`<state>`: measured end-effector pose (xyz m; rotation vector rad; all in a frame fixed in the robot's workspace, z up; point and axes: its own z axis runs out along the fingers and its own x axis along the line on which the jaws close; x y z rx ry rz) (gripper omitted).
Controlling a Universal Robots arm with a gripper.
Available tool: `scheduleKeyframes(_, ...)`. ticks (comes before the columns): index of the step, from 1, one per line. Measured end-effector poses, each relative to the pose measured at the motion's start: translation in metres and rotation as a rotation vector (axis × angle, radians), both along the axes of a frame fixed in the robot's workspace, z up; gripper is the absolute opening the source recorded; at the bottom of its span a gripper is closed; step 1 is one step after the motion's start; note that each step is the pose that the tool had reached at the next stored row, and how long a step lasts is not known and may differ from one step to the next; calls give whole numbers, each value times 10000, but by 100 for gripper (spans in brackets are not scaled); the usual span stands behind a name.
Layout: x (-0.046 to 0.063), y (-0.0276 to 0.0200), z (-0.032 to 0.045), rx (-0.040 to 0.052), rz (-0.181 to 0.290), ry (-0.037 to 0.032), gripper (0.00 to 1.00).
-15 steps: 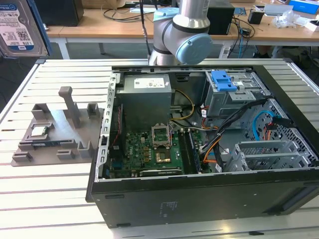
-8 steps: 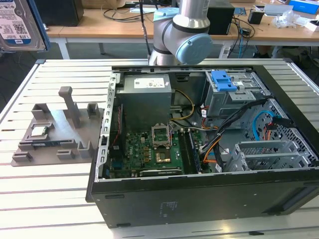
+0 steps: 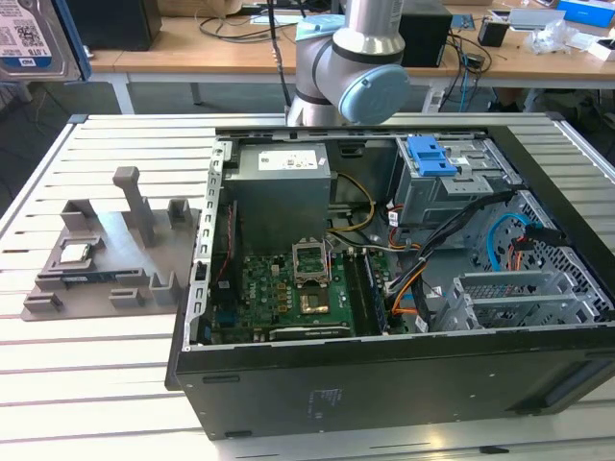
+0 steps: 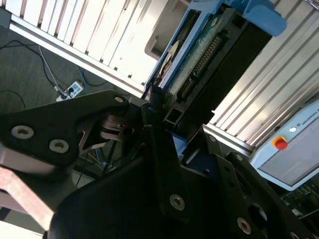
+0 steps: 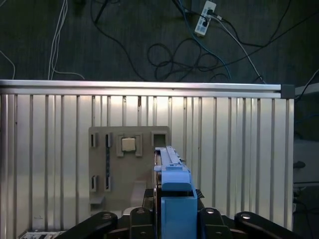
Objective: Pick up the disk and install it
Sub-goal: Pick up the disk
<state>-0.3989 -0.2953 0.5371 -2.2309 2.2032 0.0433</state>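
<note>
1. In the first wrist view I see the end effector [image 5: 174,199] clamped on the disk [image 5: 169,164], which is held on edge.
2. The disk hangs above the bench [image 5: 239,149], over the grey fixture [image 5: 99,164] carrying the CPU chip [image 5: 128,144].

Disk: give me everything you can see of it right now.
The disk is off the table, held on edge by the gripper, which is shut on one end. The exterior view shows its silver metal face with a white-and-blue label at the top left corner, and a blue plastic caddy along one side. The second wrist view shows its green circuit board and a connector row. In the first wrist view it hangs over the table beside the grey fixture.
</note>
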Motion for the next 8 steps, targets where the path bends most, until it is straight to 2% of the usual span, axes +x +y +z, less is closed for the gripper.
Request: scheduleKeyframes(8,0,0,174,0,0,-1,37)
